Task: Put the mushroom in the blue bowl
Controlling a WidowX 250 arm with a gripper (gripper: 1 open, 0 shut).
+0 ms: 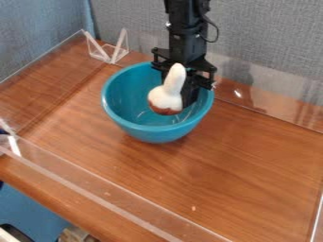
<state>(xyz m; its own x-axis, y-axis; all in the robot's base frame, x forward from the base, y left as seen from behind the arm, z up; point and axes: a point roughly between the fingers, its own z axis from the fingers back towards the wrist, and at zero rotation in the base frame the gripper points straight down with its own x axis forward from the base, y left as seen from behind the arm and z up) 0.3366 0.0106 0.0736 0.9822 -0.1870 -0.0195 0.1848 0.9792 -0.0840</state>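
Overhead, the black robot arm point(187, 24) comes straight down into the round, glossy turquoise-blue bowl point(131, 112), which sits near the back of the brown wooden desk point(240, 161). Low clear plastic walls point(76, 180) run along the desk's edges, at the near side, the left and the back right. Broad bare wood lies in front of the bowl and to its right, while behind it the grey fabric panel point(271, 38) stands close. A small clear stand point(111, 45) sits at the back left, close to the bowl.

Inside the bowl, toward its back right wall, the black hand point(187, 74) is closed on the small toy mushroom with cream-white stem and reddish-brown cap point(169, 89). Its fingertips are dark against the dark arm and partly behind the mushroom, so exactly where they pinch is hard to make out. The arm's upper part is cut off by the top edge.

The mushroom's long axis runs steeply, leaning a little: the stem points up toward the hand and the cap hangs lowest, down and to the left, close above the bowl's floor. Whether the cap touches the floor cannot be told.
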